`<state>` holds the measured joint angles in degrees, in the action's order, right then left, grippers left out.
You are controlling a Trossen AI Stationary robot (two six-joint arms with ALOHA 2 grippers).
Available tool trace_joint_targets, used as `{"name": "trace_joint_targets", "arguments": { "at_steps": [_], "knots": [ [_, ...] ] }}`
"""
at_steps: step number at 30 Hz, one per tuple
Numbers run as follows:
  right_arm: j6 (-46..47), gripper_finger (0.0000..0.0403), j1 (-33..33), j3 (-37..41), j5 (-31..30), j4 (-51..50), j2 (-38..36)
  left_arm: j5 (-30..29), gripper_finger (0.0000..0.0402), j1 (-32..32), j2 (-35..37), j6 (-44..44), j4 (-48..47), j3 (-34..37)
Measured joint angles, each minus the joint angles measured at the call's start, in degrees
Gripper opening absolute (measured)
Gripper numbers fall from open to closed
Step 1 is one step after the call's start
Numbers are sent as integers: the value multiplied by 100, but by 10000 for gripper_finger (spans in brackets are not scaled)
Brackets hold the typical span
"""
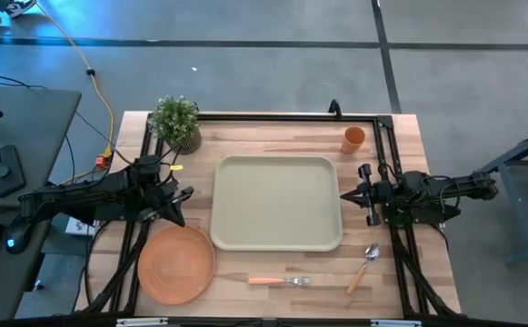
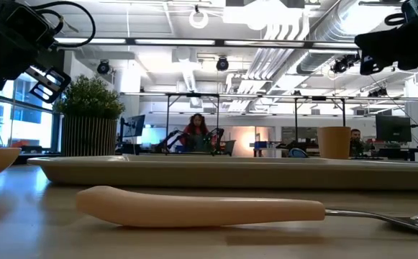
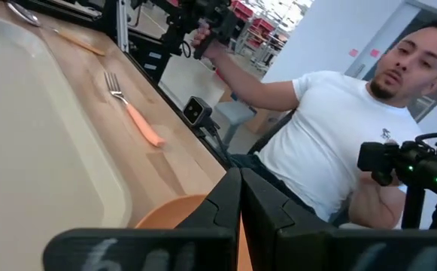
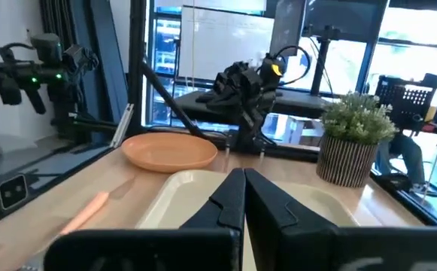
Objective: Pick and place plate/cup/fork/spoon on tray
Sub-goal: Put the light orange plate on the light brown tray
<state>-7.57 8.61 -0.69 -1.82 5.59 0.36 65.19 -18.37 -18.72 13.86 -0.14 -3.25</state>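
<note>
Wooden tabletop [image 1: 273, 136] in a big open lab, people at desks way in the back, and nothing's been loaded yet: the tray [image 1: 277, 203] sits bare in the middle. The plate [image 1: 176, 263] is near the front left corner of the table, just off the tray's front left corner, the cup [image 1: 353, 138] stands upright near the back right corner, the fork [image 1: 279, 281] lies along the front edge with its tines pointing right, and the spoon [image 1: 364, 268] lies angled near the front right, bowl toward the tray. My guess is all four are light, stiff plastic-type stuff, bar the metal ends of the fork and spoon, so weight isn't the issue, slip is. The plate is flat with a shallow rim, so I'd pinch the rim edge rather than try to get under it. The cup looks easy, grab across the wall near the lip. Fork and spoon are slim and lie flat, so go for the handle mid-length, not the shiny metal ends. The left gripper [image 1: 182, 194] hovers by the plate's back edge, fingers pressed together, holding nothing. The right gripper [image 1: 347, 194] sits at the tray's right edge, fingers also together and empty. A potted plant [image 1: 176, 121] is at the back left, out of the way.
</note>
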Motion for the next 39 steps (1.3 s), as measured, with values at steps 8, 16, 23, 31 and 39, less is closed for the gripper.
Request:
{"name": "trace_joint_targets", "arguments": {
  "at_steps": [8, 16, 23, 31, 39],
  "knots": [
    [75, 0, 1, 0, -678, 357, -2, 7, 0, 0, 0, -53, -2, 0],
    [879, 0, 1, 10, -2165, 520, 11, 4, 0, 0, -2, -57, 12, 0],
    [1833, 38, 1, 11, -2639, 20, 575, 6, 0, 0, -2, 73, 47, 2],
    [2062, 173, 1, 5, -2369, 1270, 1754, 48, 0, 0, -2, 1480, 174, 4],
    [2574, 219, 0, -281, -2070, 2386, 3056, 413, 0, -4, -2, 1246, 166, 4]
  ]
}}
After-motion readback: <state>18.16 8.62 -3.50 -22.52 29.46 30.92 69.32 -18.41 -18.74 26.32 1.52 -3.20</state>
